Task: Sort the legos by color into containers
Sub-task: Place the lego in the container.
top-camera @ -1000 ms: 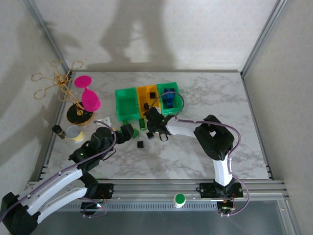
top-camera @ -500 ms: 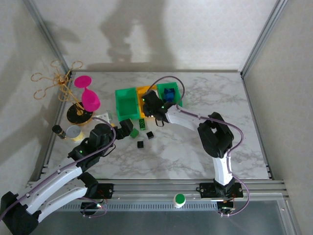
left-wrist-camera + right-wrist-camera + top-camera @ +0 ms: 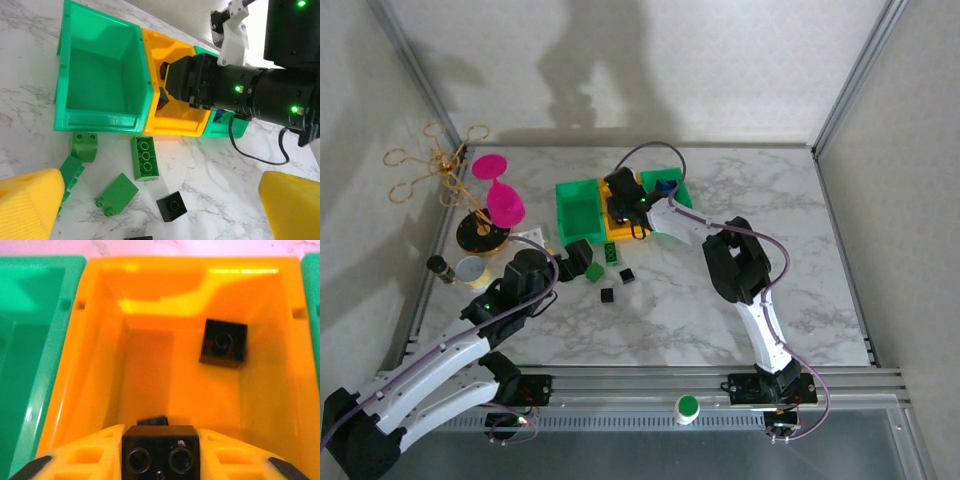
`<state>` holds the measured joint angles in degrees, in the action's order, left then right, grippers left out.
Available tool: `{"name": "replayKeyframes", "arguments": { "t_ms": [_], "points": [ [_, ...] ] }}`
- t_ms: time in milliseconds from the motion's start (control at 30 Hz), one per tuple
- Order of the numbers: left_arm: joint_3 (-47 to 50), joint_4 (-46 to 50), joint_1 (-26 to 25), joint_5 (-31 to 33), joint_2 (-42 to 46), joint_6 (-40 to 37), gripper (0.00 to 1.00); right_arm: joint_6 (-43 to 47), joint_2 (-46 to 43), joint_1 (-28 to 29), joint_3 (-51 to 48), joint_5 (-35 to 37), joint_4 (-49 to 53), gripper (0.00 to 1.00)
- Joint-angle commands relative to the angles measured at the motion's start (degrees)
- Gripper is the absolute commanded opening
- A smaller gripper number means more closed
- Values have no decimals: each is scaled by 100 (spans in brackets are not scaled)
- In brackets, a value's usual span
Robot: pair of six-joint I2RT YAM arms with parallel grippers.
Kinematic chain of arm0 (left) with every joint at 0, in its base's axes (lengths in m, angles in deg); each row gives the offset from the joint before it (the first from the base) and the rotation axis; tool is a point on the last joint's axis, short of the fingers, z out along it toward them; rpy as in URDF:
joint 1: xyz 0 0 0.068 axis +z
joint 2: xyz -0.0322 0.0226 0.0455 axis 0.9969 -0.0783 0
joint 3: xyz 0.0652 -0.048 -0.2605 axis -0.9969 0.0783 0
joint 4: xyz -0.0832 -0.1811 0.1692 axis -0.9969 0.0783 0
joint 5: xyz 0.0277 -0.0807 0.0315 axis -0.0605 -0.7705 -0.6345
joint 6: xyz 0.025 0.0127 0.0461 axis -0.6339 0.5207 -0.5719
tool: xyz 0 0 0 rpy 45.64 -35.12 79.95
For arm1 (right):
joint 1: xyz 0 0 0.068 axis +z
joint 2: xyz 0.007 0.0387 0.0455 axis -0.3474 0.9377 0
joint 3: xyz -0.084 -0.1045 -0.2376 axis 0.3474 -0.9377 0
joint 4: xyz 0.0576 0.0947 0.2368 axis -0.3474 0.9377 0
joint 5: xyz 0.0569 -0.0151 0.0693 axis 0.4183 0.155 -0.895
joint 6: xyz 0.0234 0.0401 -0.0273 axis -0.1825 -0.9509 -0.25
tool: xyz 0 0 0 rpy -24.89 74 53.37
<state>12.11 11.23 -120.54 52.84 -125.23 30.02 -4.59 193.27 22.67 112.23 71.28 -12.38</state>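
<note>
My right gripper (image 3: 160,450) is shut on a black lego (image 3: 160,454) and hovers just above the orange-yellow container (image 3: 102,365). Inside that container lie a black lego (image 3: 223,343) and another dark piece (image 3: 151,420). In the top view the right gripper (image 3: 625,205) sits over the middle container (image 3: 616,187), between the left green container (image 3: 578,207) and the right green container (image 3: 672,200), which holds blue legos (image 3: 665,190). My left gripper (image 3: 160,200) is open above loose green legos (image 3: 146,157), (image 3: 116,194) and a black lego (image 3: 172,206) on the table.
Pink cups (image 3: 500,195) hang on a gold wire stand (image 3: 440,165) at the back left, with a small jar (image 3: 472,272) near the left arm. A green round button (image 3: 687,405) sits on the front rail. Metal frame posts bound both sides.
The right gripper has risen from the table and moved back-left, carrying the black lego over the orange-yellow container. The left gripper has risen slightly above the loose legos.
</note>
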Motion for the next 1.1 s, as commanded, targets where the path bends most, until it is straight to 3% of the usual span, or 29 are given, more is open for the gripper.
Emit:
{"name": "replayKeyframes", "arguments": {
  "t_ms": [0, 267, 600, 800, 1067],
  "points": [
    [-161, -117, 57, 113, -60, -75, 100, 151, 318, -77, 277, 38, 179, 34],
    [-165, -103, 84, 112, -91, -83, 100, 315, 439, -106, 583, 152, 217, 42],
    [-174, -68, 92, 64, 27, -74, 100, 361, -50, -101, 360, 184, 162, 41],
    [-194, 17, 92, -14, 115, 17, 100, 250, -754, -48, -379, 5, -70, 41],
    [59, 154, 57, -564, 297, -57, 100, -31, -2049, 279, -2124, -161, -304, 47]
  ]
}}
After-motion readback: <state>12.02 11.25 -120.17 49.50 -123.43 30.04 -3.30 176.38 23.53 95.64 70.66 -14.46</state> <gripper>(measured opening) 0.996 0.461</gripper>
